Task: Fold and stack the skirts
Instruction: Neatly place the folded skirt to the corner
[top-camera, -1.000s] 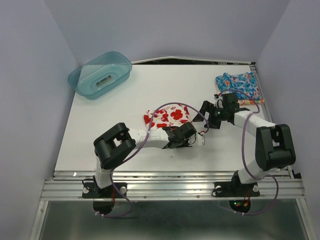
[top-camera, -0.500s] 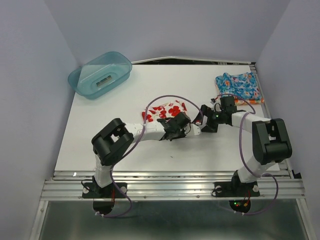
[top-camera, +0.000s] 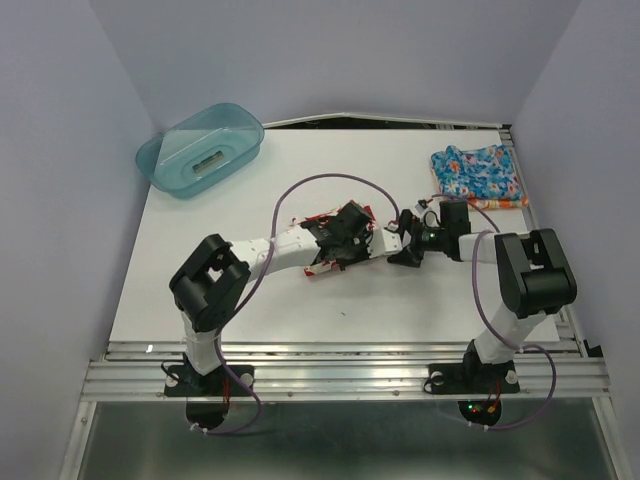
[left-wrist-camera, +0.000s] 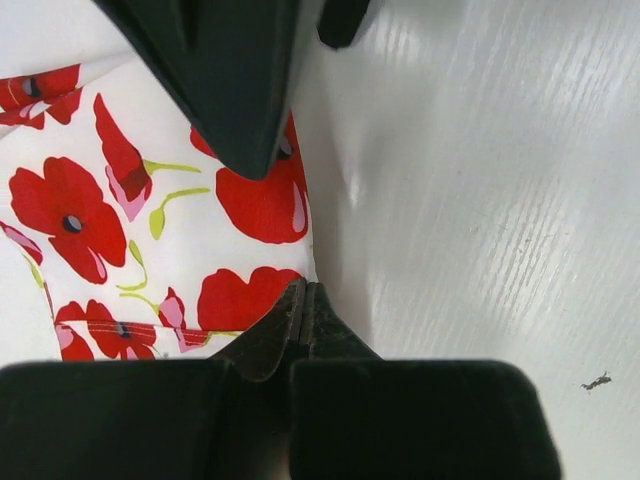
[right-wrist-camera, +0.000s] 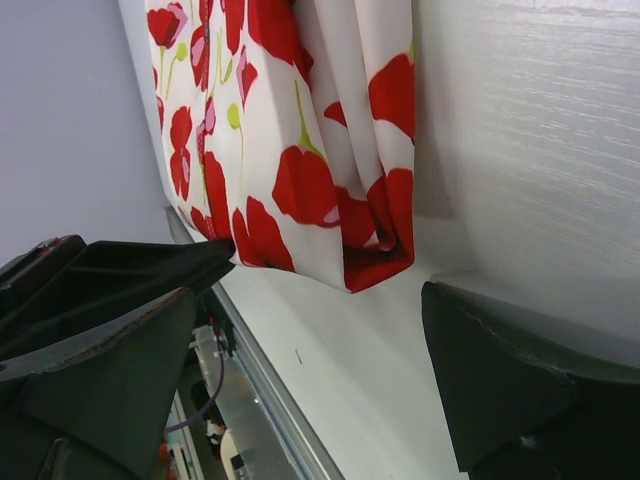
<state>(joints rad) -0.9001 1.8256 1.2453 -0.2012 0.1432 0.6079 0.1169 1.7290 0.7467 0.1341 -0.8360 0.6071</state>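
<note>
The white skirt with red poppies (top-camera: 318, 219) lies mid-table, mostly hidden under my left arm. My left gripper (top-camera: 345, 240) is over it. In the left wrist view the left gripper (left-wrist-camera: 303, 292) is shut, with its tips at the hem corner of the poppy skirt (left-wrist-camera: 80, 200). My right gripper (top-camera: 402, 250) is open just right of the skirt. In the right wrist view the right gripper (right-wrist-camera: 308, 295) faces the folded corner of the poppy skirt (right-wrist-camera: 300, 130), apart from it. The blue floral skirt (top-camera: 478, 172) lies folded at the back right. An orange-yellow edge (top-camera: 505, 203) shows beneath it.
A translucent teal tub (top-camera: 200, 150) stands at the back left corner. The table's metal front rail (top-camera: 340, 352) runs along the near edge. Purple cables loop above both arms.
My left gripper has moved back and up from the skirt's near right corner, drawing the cloth over itself. My right gripper has moved left, closer to the skirt.
</note>
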